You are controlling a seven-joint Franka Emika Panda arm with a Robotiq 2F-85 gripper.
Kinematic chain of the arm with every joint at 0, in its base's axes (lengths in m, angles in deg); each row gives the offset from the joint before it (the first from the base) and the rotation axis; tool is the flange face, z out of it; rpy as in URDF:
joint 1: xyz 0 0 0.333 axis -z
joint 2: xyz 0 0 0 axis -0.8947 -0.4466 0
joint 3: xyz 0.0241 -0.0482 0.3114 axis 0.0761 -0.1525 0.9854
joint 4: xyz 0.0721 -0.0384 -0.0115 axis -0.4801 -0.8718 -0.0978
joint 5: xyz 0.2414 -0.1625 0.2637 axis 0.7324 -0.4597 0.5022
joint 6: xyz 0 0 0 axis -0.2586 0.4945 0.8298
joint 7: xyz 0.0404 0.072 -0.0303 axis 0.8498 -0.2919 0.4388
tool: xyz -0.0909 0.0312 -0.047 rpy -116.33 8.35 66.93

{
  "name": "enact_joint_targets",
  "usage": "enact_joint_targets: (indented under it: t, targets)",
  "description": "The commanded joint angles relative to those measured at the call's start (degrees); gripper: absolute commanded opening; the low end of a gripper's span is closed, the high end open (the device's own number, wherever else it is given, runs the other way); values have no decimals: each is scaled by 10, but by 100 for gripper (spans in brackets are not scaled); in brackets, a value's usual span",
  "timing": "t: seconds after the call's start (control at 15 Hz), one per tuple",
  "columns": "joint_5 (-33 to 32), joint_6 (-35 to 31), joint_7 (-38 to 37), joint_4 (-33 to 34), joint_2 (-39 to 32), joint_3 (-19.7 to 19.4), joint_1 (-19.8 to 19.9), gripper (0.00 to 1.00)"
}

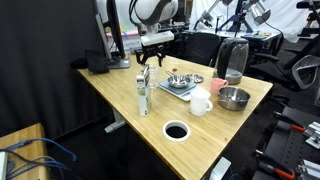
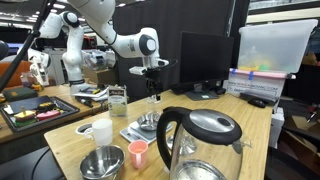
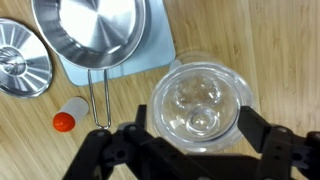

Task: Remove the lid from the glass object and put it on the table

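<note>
Gripper [image 3: 195, 132] hangs right over the glass object [image 3: 168, 85], jaws apart, one on each side of its rim, nothing clamped. The lid [image 3: 203, 112] looks clear too, directly below the gripper, though I can't tell how firmly it's seated. To do this well: stay centred, come straight down, close gently on the lid alone and not the glass wall, then lift vertically so the body doesn't tip. For the set-down, the bare counter [image 3: 265, 40] on the gripper's side away from the pan [image 3: 95, 30] looks safest. The metal cover [image 3: 20, 62] and small bottle [image 3: 68, 115] crowd the pan side.
</note>
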Motion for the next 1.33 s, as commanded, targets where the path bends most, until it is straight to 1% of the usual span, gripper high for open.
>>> enact_joint_targets:
  t: [0.0, 0.47, 0.53, 0.6, 0.8, 0.93, 1.13, 1.27]
  targets:
    - [-4, 9, -12, 10, 0, -10, -8, 60]
    - [-5, 9, -17, 18, 1, -11, -7, 10]
    - [-5, 8, -18, 17, 1, -11, -7, 6]
    - [-2, 9, -15, 16, 4, -9, -6, 8]
    - [3, 6, -10, 17, 14, -4, -5, 8]
    - [-4, -9, -11, 14, 32, -6, -10, 8]
    - [-21, -28, -35, 11, 62, -19, -16, 8]
    - [-32, -31, -61, 8, 79, -27, -13, 8]
